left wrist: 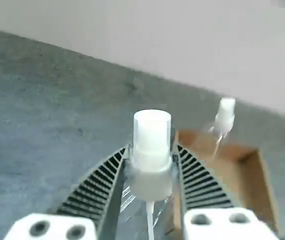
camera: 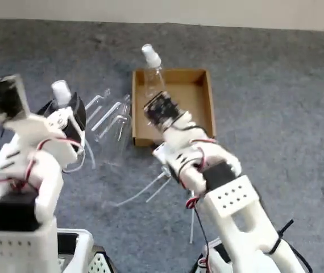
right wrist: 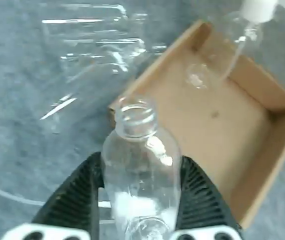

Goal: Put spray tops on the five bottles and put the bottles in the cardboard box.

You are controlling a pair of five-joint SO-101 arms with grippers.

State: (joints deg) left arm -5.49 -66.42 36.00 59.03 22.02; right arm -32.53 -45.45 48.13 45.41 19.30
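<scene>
The right gripper (right wrist: 141,172) is closed around the body of a clear plastic bottle (right wrist: 138,145), its black ribbed fingers (right wrist: 82,190) pressing on both sides. The bottle's open, capless neck points away from the wrist. Just past that neck is the near corner of a shallow brown cardboard box (right wrist: 262,100). Deeper in the box, at its far end, is a second clear bottle fitted with a white sprayer (right wrist: 232,40). Off to one side of the box, several more clear capless bottles (right wrist: 92,40) lie on the grey carpet (right wrist: 12,125).

The left gripper (left wrist: 151,152) is pinched on a white plastic spray top (left wrist: 152,130), whose thin dip tube (left wrist: 149,220) hangs between the fingers. Well ahead of it are the box and the sprayer-fitted bottle.
</scene>
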